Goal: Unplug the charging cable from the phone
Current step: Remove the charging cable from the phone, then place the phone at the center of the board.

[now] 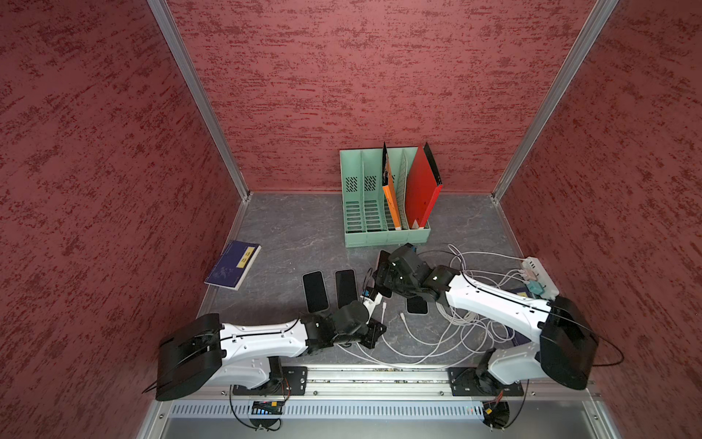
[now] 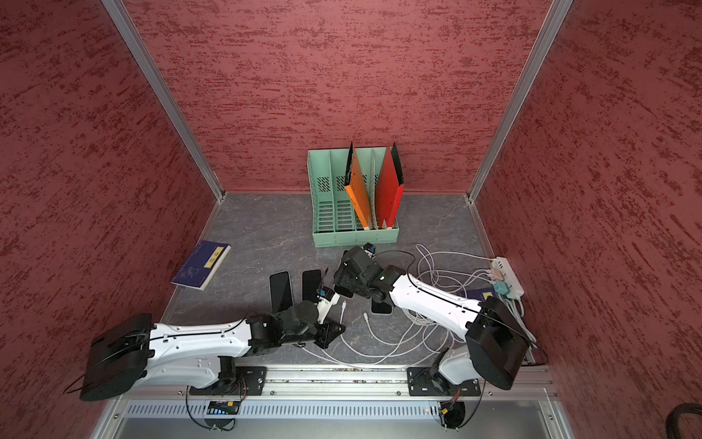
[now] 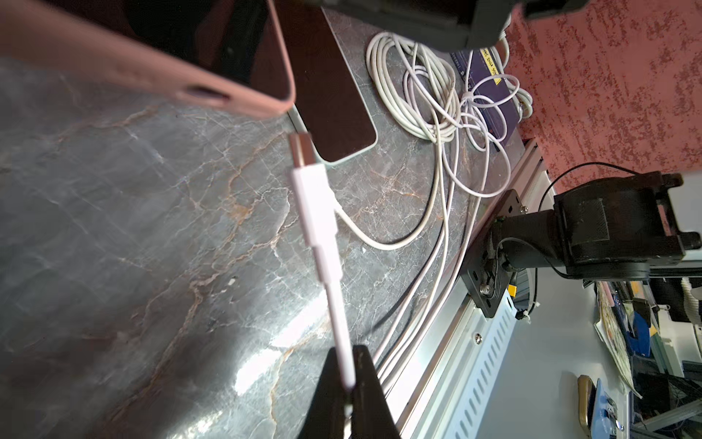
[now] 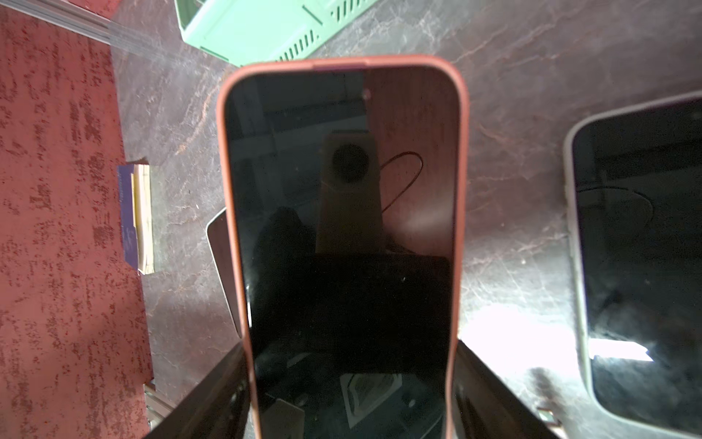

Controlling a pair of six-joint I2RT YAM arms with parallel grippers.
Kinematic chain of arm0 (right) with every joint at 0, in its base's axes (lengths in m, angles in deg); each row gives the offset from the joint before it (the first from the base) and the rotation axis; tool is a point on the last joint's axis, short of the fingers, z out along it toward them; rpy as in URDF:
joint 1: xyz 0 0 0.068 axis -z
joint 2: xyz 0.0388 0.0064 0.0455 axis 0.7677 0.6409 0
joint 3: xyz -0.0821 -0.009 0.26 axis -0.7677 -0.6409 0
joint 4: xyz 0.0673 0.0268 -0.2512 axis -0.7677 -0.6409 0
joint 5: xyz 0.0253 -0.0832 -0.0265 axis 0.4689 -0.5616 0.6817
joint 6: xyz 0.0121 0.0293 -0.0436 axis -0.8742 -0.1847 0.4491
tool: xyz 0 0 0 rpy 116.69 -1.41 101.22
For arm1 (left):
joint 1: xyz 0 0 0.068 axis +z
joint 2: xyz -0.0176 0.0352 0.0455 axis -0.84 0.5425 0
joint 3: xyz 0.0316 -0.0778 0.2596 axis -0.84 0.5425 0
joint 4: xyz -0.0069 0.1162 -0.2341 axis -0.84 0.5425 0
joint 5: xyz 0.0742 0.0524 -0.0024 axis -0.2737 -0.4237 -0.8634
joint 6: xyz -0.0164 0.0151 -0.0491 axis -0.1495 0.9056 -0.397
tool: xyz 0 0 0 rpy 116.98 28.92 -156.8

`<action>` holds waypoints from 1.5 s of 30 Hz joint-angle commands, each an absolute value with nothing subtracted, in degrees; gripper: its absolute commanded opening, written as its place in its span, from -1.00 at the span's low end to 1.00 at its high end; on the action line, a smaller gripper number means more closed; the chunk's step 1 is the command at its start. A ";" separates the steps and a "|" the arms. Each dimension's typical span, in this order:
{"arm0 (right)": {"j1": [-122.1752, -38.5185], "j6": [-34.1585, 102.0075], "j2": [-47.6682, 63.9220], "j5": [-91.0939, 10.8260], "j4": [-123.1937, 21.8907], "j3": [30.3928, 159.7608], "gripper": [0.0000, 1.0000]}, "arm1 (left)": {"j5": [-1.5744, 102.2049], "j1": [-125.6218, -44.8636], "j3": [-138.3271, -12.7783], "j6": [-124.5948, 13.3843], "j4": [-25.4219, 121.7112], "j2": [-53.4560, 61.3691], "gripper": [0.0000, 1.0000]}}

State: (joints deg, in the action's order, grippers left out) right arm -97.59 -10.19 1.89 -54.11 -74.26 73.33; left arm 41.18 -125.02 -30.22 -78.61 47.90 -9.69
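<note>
My right gripper is shut on the phone, a dark-screened phone in a pink case. One finger presses on each long side, and the phone is held off the table. In the left wrist view the phone shows its bottom edge with an empty port. The white charging cable ends in a bare metal plug a short way from that port. My left gripper is shut on the cable's thin cord behind the plug. In a top view the left gripper sits just in front of the right gripper.
Two dark phones lie flat left of my grippers, and a mint-cased one lies under the right arm. Loose white cables run to a power strip. A green file organizer stands behind, a blue book lies left.
</note>
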 commanded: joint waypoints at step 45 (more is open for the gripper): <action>-103.64 3.43 27.25 -65.01 -89.18 85.82 -0.77 | 23.08 -110.68 -37.51 -76.23 68.65 -36.09 0.96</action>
